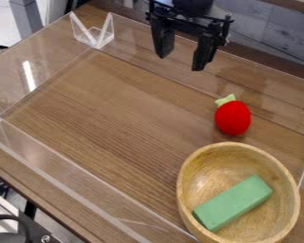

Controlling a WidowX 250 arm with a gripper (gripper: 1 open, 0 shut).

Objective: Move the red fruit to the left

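The red fruit point(234, 116) is small and round with a green leafy stem, and it rests on the wooden tabletop right of centre. My gripper point(181, 51) hangs above the table at the top of the view, up and to the left of the fruit. It points straight down. Its two black fingers point(203, 54) stand apart with nothing between them, so it is open and clear of the fruit.
A wooden bowl point(197, 175) at the bottom right holds a green rectangular block point(234, 203). Low clear plastic walls point(68, 180) ring the wooden table point(104, 104), with a folded clear piece point(94, 33) at the back left.
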